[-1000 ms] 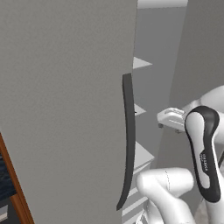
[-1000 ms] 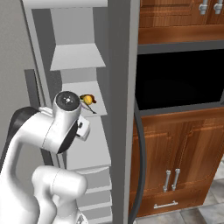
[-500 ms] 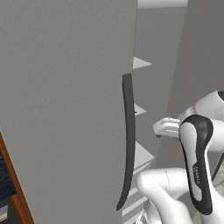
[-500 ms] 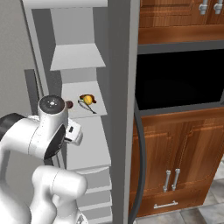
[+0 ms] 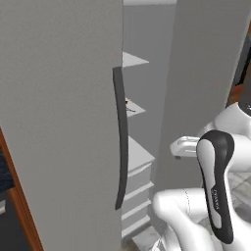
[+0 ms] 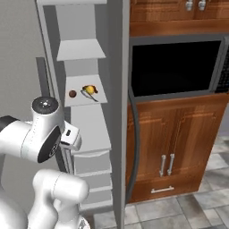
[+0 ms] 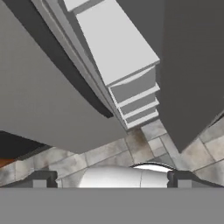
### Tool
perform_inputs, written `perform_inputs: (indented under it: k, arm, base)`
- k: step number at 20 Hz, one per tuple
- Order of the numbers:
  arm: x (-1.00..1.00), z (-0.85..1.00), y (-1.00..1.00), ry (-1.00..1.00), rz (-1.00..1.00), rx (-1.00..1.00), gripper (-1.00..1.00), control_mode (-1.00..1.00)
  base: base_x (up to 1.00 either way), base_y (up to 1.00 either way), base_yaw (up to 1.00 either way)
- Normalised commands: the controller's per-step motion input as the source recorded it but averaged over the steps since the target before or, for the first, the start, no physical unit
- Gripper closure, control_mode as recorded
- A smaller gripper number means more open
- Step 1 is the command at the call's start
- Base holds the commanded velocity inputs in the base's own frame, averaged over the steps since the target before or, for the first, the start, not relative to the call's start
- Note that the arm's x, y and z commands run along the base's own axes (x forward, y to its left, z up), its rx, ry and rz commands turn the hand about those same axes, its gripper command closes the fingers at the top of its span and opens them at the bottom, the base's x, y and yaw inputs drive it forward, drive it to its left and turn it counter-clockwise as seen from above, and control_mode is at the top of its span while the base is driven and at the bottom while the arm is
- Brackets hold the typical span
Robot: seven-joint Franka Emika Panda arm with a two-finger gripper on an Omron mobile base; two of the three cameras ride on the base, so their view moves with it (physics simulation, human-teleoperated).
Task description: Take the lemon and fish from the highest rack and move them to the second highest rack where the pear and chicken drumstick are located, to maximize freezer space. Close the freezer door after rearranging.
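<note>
Jaws spread wide, nothing between them; gripper points down toward the tiled floor with both dark tips at the bottom of the hand view. Just ahead of the tips: the bottom corner of the closed fridge door and the lower end of its black handle, then the white freezer drawers.

Freezer door stands open, a tall grey slab right of the shelves in the left base view, with its handle hidden on its outer face. Arm sits low beside the freezer opening, wrist near the drawer level in the right base view.

Food is on one shelf inside: lemon, a small brown item beside it, a thin dark item touching the lemon, too small to name. Shelf above looks bare, so the door likely remains.

Handling, as judgement: door is rigid, large, hinged, probably needs a steady push, not a pinch. Slim curved handle is the only graspable part; take it mid-length, jaws straddling it, or push flat on the panel near the handle edge, far from the hinge. Smooth matte face may let fingertips slide.
</note>
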Motion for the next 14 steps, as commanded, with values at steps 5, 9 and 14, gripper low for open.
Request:
perform_inputs:
  k: [5, 9, 14]
  arm:
    - [0.0, 0.0, 0.0, 0.0, 0.0, 0.0, -1.0, 1.0]
    - [0.0, 0.0, 0.0, 0.0, 0.0, 0.0, -1.0, 1.0]
    - [0.0, 0.0, 0.0, 0.0, 0.0, 0.0, -1.0, 1.0]
  base:
    - [-0.76, -0.42, 0.0]
    - [-0.19, -0.77, 0.04]
    - [-0.01, -0.89, 0.17]
